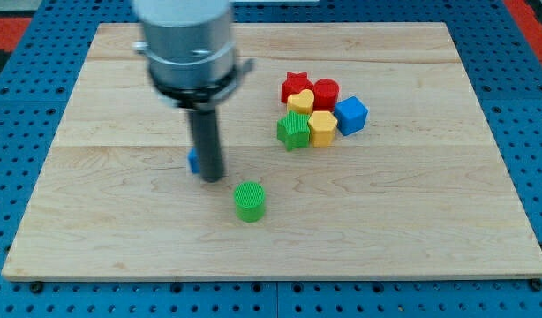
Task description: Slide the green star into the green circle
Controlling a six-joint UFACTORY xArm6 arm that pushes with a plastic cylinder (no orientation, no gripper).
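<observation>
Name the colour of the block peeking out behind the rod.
Blue, seen in the camera view.

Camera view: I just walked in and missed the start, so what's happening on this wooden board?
My tip rests left of and above the green circle block, hiding most of a small blue block. The green star block sits untouched in the cluster by the yellow hexagon block, well apart from the circle.

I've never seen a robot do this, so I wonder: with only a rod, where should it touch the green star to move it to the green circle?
No gripping: my tip should probably push the green star on its upper-right side, toward the green circle. The yellow blocks crowd that side, so getting in looks tight.
</observation>
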